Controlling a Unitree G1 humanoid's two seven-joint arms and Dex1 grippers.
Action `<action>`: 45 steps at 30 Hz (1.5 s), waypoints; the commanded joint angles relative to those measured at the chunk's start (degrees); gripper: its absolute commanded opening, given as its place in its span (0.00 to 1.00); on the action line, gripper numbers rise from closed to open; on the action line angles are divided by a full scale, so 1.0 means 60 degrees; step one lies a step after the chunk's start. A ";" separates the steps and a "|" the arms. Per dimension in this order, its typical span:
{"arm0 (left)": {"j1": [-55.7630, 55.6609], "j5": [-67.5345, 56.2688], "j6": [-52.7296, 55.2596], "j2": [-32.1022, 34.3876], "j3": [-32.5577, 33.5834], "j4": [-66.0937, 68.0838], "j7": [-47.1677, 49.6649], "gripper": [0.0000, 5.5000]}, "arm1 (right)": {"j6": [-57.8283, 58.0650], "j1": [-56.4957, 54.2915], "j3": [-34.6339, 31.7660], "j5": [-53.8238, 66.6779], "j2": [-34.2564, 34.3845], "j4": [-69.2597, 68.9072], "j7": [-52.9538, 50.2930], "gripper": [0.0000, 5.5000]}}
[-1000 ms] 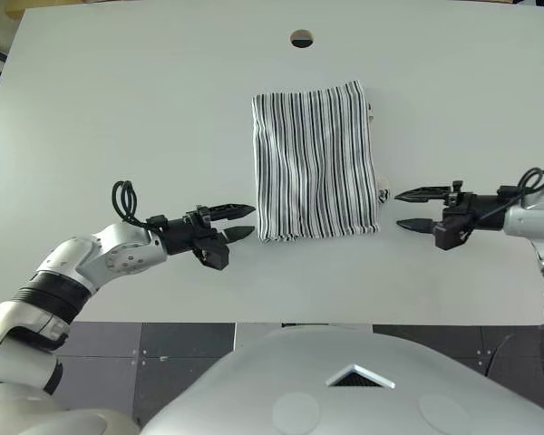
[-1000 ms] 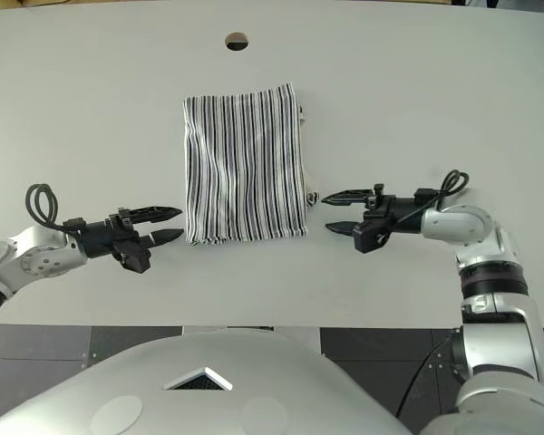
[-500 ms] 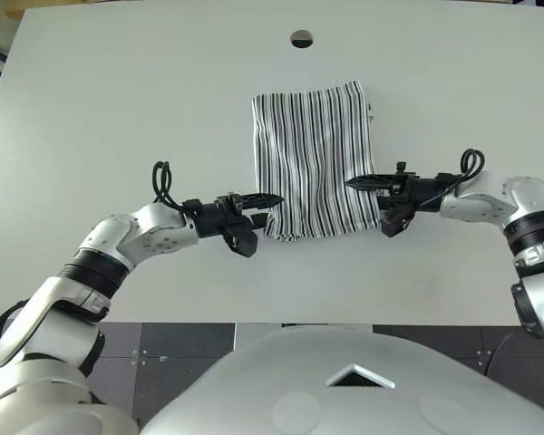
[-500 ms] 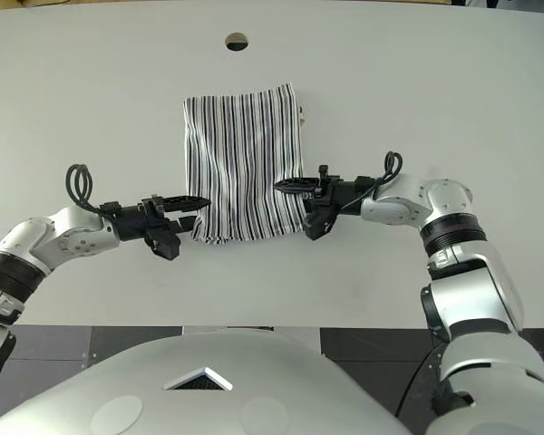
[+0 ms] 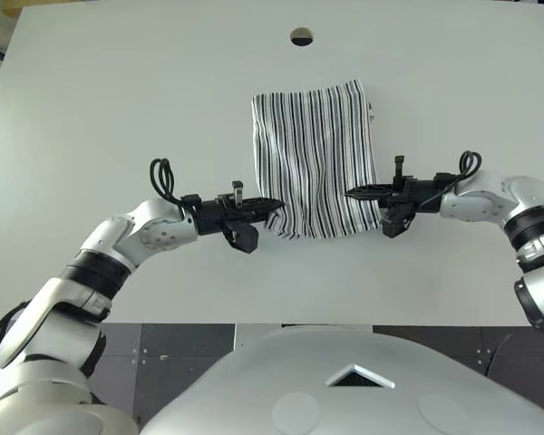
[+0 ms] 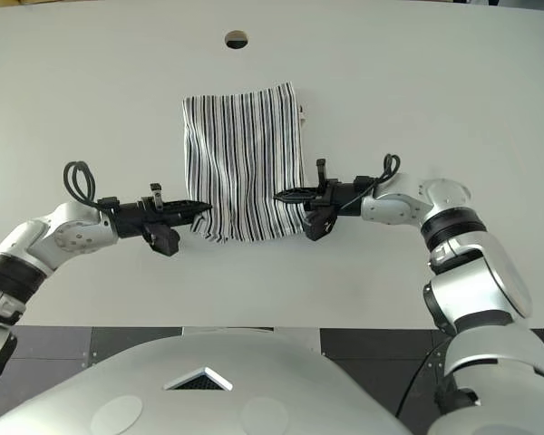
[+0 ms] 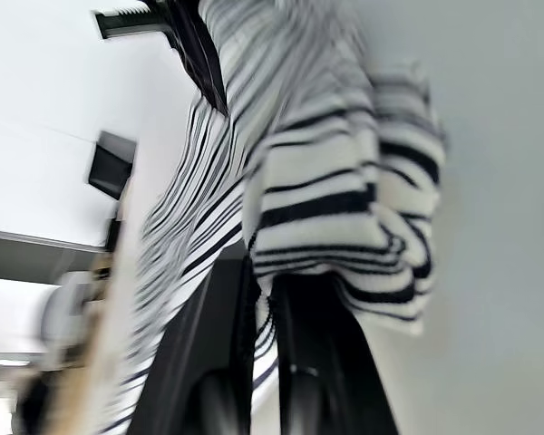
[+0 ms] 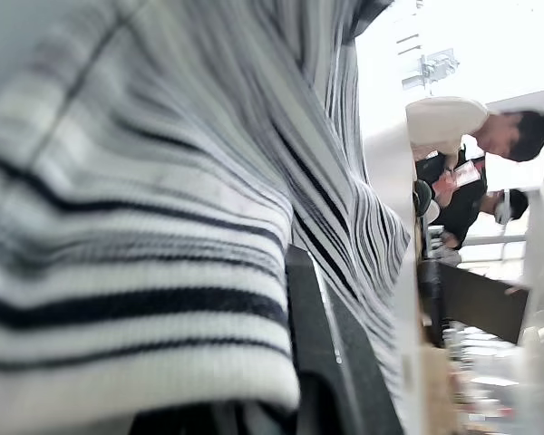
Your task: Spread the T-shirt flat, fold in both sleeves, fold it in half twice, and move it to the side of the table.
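The black-and-white striped T-shirt lies folded into a tall rectangle in the middle of the white table. My left gripper is shut on its near left corner. My right gripper is shut on its near right corner. The near edge is raised a little off the table and sags between the two grippers. In the left wrist view, striped cloth is pinched between the dark fingers. In the right wrist view, bunched cloth covers the finger.
A round cable hole sits at the far edge of the table, beyond the shirt. Bare tabletop stretches wide to the left and right of the shirt. The near table edge runs just behind my arms.
Both grippers moved inward from beside the shirt to its near corners and shut on them. The near edge has lifted slightly and pulled in.
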 commanded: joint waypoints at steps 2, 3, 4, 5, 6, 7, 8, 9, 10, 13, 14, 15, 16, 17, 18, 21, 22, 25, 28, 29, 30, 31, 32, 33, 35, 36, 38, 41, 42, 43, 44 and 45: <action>0.1728 -0.5530 0.3556 0.2395 -0.0576 -0.3728 -0.4185 0.02 | 0.4562 0.1978 0.1266 0.8922 -0.2607 -0.5431 0.6485 0.03; 0.1807 -0.5947 0.3837 0.2543 -0.0418 -0.4069 -0.4400 0.02 | 0.5106 0.2153 0.1133 0.9519 -0.2855 -0.5958 0.7020 0.03; 0.1882 -0.6273 0.4088 0.2659 -0.0240 -0.4391 -0.4595 0.02 | 0.5639 0.2337 0.0983 1.0051 -0.3128 -0.6488 0.7513 0.03; 0.1934 -0.6469 0.4284 0.2700 -0.0081 -0.4585 -0.4750 0.02 | 0.6050 0.2486 0.0816 1.0408 -0.3295 -0.6848 0.7897 0.03; 0.1964 -0.6661 0.4474 0.2708 0.0074 -0.4723 -0.4877 0.02 | 0.6436 0.2623 0.0641 1.0736 -0.3440 -0.7192 0.8217 0.03; 0.1979 -0.6777 0.4610 0.2696 0.0218 -0.4773 -0.4959 0.02 | 0.6803 0.2747 0.0493 1.1009 -0.3591 -0.7509 0.8512 0.03; 0.2026 -0.6925 0.4802 0.2688 0.0392 -0.4833 -0.5075 0.02 | 0.7195 0.2871 0.0295 1.1230 -0.3702 -0.7798 0.8857 0.03; 0.2112 -0.7159 0.4969 0.2715 0.0628 -0.4891 -0.5189 0.02 | 0.7609 0.2992 0.0082 1.1498 -0.3801 -0.8098 0.9161 0.03; 0.2208 -0.7338 0.5144 0.2705 0.0910 -0.4958 -0.5302 0.02 | 0.8009 0.3099 -0.0189 1.1719 -0.3814 -0.8363 0.9405 0.03; 0.2364 -0.7775 0.5611 0.2430 0.1819 -0.5060 -0.5493 0.02 | 0.8756 0.3251 -0.1098 1.1848 -0.3341 -0.8753 0.9618 0.03; 0.2345 -0.7899 0.5746 0.2242 0.2120 -0.5008 -0.5489 0.02 | 0.8842 0.3208 -0.1364 1.1664 -0.3025 -0.8706 0.9539 0.03; 0.2317 -0.7965 0.5869 0.2057 0.2369 -0.4926 -0.5489 0.02 | 0.8924 0.3141 -0.1573 1.1475 -0.2702 -0.8613 0.9455 0.03; 0.2311 -0.7965 0.5959 0.1868 0.2588 -0.4834 -0.5473 0.02 | 0.8974 0.3073 -0.1747 1.1248 -0.2410 -0.8501 0.9381 0.03; 0.2322 -0.7958 0.6069 0.1669 0.2793 -0.4753 -0.5461 0.02 | 0.9056 0.3026 -0.1914 1.1050 -0.2154 -0.8403 0.9350 0.03; 0.2313 -0.7864 0.6139 0.1471 0.2975 -0.4637 -0.5438 0.02 | 0.9099 0.2968 -0.2067 1.0802 -0.1924 -0.8270 0.9303 0.03; 0.2157 -0.7554 0.6380 0.0851 0.3386 -0.4278 -0.5268 0.02 | 0.9256 0.2861 -0.2493 1.0288 -0.1410 -0.7887 0.9277 0.03; 0.1964 -0.7378 0.6508 0.0526 0.3503 -0.4018 -0.5098 0.02 | 0.9312 0.2777 -0.2632 1.0051 -0.1204 -0.7656 0.9180 0.03; 0.1512 -0.6513 0.6490 -0.0220 0.3650 -0.3199 -0.4836 0.02 | 0.9397 0.2580 -0.2894 0.9330 -0.0706 -0.7051 0.8985 0.03; 0.1246 -0.5748 0.6433 -0.0768 0.3641 -0.2234 -0.4846 0.08 | 0.9454 0.2251 -0.3104 0.8583 -0.0135 -0.6212 0.8630 0.10; 0.1149 -0.5524 0.6408 -0.0926 0.3633 -0.1870 -0.4866 0.10 | 0.9431 0.2110 -0.3194 0.8332 0.0061 -0.5875 0.8450 0.13; 0.1024 -0.5247 0.6319 -0.1106 0.3637 -0.1415 -0.4845 0.13 | 0.9398 0.1946 -0.3277 0.8040 0.0268 -0.5465 0.8227 0.16; 0.0918 -0.5006 0.6208 -0.1260 0.3659 -0.1033 -0.4804 0.15 | 0.9335 0.1827 -0.3332 0.7789 0.0422 -0.5129 0.8095 0.19; 0.0787 -0.4689 0.6066 -0.1397 0.3679 -0.0608 -0.4658 0.18 | 0.9291 0.1729 -0.3381 0.7569 0.0571 -0.4826 0.7939 0.22; 0.0681 -0.4436 0.5924 -0.1524 0.3720 -0.0256 -0.4569 0.21 | 0.9247 0.1661 -0.3434 0.7393 0.0699 -0.4590 0.7845 0.25; 0.0481 -0.4089 0.5860 -0.1706 0.3896 0.0329 -0.4320 0.24 | 0.9285 0.1513 -0.3563 0.7028 0.0959 -0.4159 0.7445 0.28; 0.0372 -0.4020 0.5925 -0.1792 0.4023 0.0570 -0.4210 0.24 | 0.9322 0.1409 -0.3635 0.6823 0.1080 -0.3919 0.7203 0.28; 0.0084 -0.4103 0.6234 -0.2005 0.4383 0.1013 -0.4022 0.24 | 0.9353 0.1189 -0.3774 0.6409 0.1271 -0.3440 0.6706 0.28; -0.0191 -0.4715 0.7101 -0.2262 0.5017 0.1127 -0.4035 0.24 | 0.9232 0.0958 -0.4082 0.5896 0.1430 -0.2949 0.5916 0.28; -0.0224 -0.4813 0.7291 -0.2314 0.5153 0.1103 -0.4060 0.24 | 0.9189 0.0910 -0.4172 0.5787 0.1470 -0.2852 0.5745 0.28; -0.0274 -0.4951 0.7519 -0.2361 0.5325 0.1085 -0.4044 0.24 | 0.8969 0.0832 -0.4365 0.5753 0.1537 -0.2807 0.5471 0.28; -0.0299 -0.5027 0.7702 -0.2410 0.5480 0.1062 -0.4019 0.24 | 0.8590 0.0821 -0.4617 0.5875 0.1672 -0.2991 0.5262 0.28; -0.0308 -0.5062 0.7804 -0.2440 0.5590 0.1031 -0.4004 0.24 | 0.8128 0.0870 -0.4813 0.6056 0.1823 -0.3305 0.5179 0.28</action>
